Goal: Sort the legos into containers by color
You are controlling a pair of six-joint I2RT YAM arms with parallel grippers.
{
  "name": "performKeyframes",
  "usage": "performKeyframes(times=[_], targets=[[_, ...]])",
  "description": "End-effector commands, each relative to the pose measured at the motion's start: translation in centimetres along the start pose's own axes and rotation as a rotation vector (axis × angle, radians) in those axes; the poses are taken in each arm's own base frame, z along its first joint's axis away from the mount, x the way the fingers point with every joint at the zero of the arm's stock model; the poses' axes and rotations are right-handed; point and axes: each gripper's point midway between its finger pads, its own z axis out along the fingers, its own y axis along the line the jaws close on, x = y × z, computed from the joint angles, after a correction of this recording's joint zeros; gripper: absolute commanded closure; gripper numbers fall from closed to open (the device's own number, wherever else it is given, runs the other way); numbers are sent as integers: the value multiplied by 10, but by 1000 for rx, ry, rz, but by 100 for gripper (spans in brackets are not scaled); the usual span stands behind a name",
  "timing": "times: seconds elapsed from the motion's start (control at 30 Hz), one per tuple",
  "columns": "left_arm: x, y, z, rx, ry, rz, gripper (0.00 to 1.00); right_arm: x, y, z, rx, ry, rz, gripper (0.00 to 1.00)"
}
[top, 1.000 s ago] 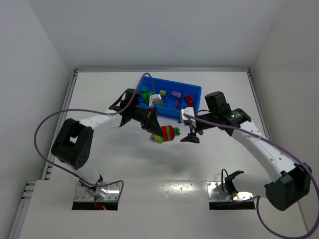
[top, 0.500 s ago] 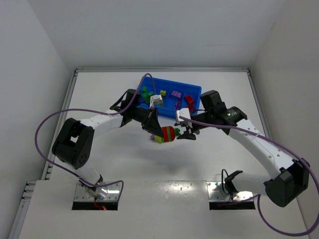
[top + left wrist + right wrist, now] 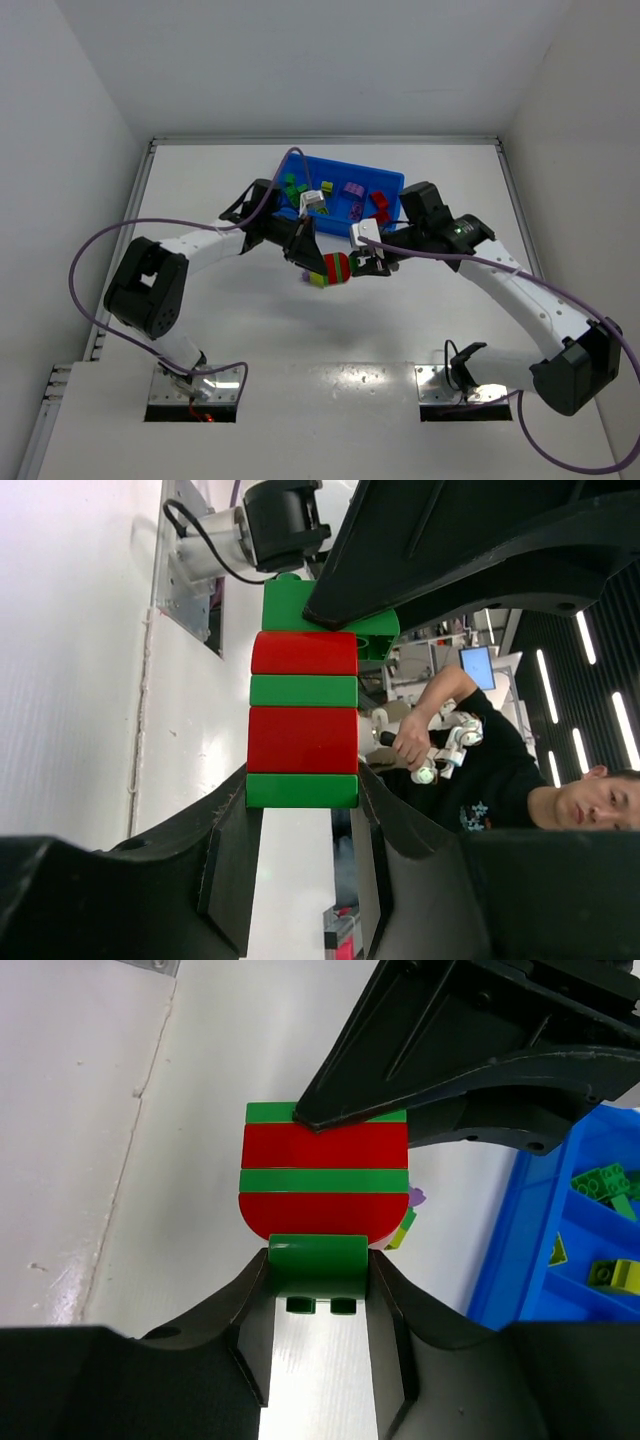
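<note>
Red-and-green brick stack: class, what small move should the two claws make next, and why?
Probably pull the right claw gently away, peeling off the green end brick it pinches, while the left claw holds the other end of the red-and-green brick stack. The colours are joined, so they cannot be sorted into the blue tray yet.

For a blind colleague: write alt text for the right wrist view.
Both grippers clamp a red-and-green lego cluster: the right gripper its near green end, the left gripper its far end. A blue tray lies at right.
</note>
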Motion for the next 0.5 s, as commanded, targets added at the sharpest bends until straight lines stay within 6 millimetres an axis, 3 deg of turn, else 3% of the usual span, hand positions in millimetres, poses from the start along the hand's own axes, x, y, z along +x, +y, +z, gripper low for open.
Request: performKeyframes(times=[0.0, 0.33, 0.43, 0.47], targets=[[12, -40, -16, 113, 51, 151, 100, -6, -8, -5, 42, -6, -37, 92], [17, -33, -41, 49, -59, 159, 100, 9, -15, -23, 106, 61, -42, 95], [5, -30, -56, -45, -161, 218, 100, 5, -30, -27, 176, 38, 16, 95], [0, -28, -64, -88, -205, 234, 100, -2, -48, -29, 231, 4, 14, 95]])
